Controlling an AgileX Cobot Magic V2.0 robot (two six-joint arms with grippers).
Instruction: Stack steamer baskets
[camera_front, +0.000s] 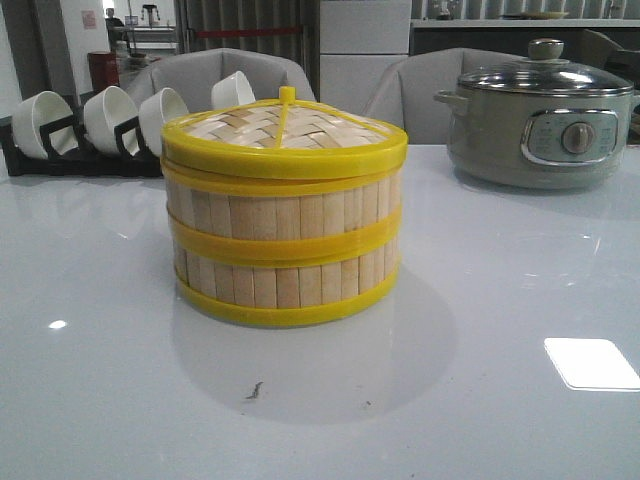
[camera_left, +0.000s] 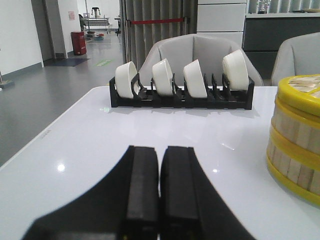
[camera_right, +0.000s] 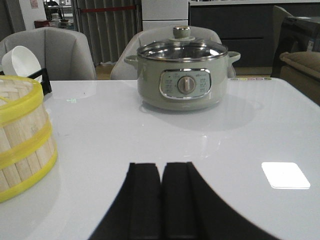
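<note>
Already stacked mid-table: baskets (camera_front: 283, 250), lid (camera_front: 284, 135) on top. Both tools, left (camera_left: 159, 192) and right (camera_right: 161, 197), closed, empty, well apart from stack. Leave untouched; avoid nudging.

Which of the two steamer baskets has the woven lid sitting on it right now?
The upper basket: the woven lid rests on its top rim. The lower basket sits directly on the table and carries the upper one instead.

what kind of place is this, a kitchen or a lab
Probably a lab or showroom staged as a dining spot, not a working kitchen: a white table holds stacked steamer baskets, a bowl rack and an electric pot, with grey chairs and an open hall behind.
</note>
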